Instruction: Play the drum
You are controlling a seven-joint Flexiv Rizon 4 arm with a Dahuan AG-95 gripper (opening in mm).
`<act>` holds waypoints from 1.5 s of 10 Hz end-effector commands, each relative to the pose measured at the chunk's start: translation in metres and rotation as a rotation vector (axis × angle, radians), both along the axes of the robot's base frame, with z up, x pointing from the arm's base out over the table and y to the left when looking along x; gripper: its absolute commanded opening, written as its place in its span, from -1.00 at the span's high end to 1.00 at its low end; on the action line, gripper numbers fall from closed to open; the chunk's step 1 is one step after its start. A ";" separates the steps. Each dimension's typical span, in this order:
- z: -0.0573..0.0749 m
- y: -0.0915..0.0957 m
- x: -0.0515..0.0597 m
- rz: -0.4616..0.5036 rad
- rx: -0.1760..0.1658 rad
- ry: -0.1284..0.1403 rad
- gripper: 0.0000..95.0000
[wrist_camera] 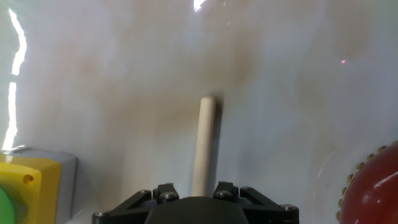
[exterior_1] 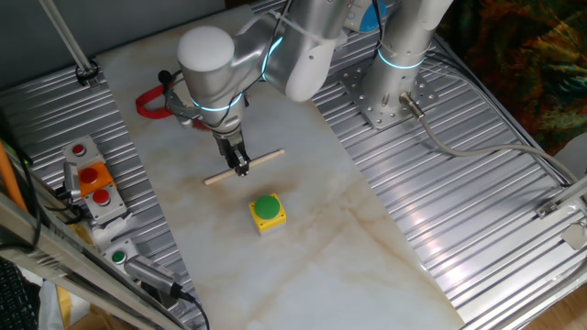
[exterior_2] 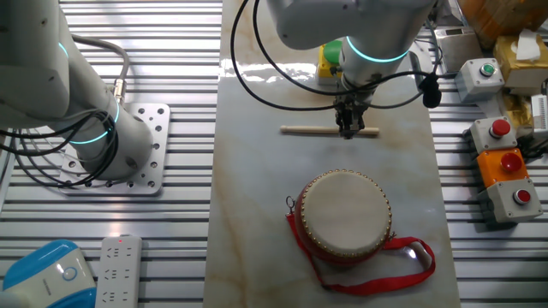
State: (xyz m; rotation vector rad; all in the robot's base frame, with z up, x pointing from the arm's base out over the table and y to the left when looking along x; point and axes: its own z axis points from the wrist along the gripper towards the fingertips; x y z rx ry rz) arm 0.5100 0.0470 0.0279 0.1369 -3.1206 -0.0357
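The drum [exterior_2: 346, 214] has red sides, a cream-white skin and a red strap; it stands on the marble board. In the hand view only its red edge [wrist_camera: 373, 190] shows at the lower right. A wooden drumstick [exterior_2: 330, 131] lies flat on the board beyond the drum, and it also shows in both fixed views [exterior_1: 243, 169] and the hand view [wrist_camera: 205, 143]. My gripper [exterior_2: 348, 130] is down at the stick near its middle, with the fingers half open. In one fixed view the gripper [exterior_1: 241, 168] sits on the stick, and the arm hides most of the drum there.
A yellow box with a green button [exterior_1: 267, 212] stands on the board close to the stick, and it also shows in the hand view [wrist_camera: 28, 186]. Button boxes [exterior_2: 505, 162] sit on the ribbed metal table beside the board. The arm's base [exterior_1: 390, 87] is bolted nearby.
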 end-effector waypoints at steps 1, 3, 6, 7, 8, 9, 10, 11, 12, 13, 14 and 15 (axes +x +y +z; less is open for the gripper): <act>0.000 0.000 0.000 0.000 0.000 -0.001 0.20; 0.000 0.000 0.000 0.000 0.000 -0.001 0.20; 0.000 0.000 0.000 0.000 0.000 -0.001 0.20; 0.000 0.000 0.000 0.000 0.000 -0.001 0.20; 0.000 0.000 0.000 0.000 0.000 -0.001 0.20; 0.000 0.000 0.000 0.000 0.000 -0.001 0.20; 0.000 0.000 0.000 0.000 0.000 -0.001 0.20; 0.000 0.000 0.000 0.000 0.000 -0.001 0.20; 0.000 0.000 0.000 0.000 0.000 -0.001 0.20; 0.000 0.000 0.000 0.000 0.000 -0.001 0.20; -0.012 0.000 -0.003 0.003 -0.009 -0.003 0.20; -0.008 -0.001 -0.002 0.003 -0.009 -0.001 0.20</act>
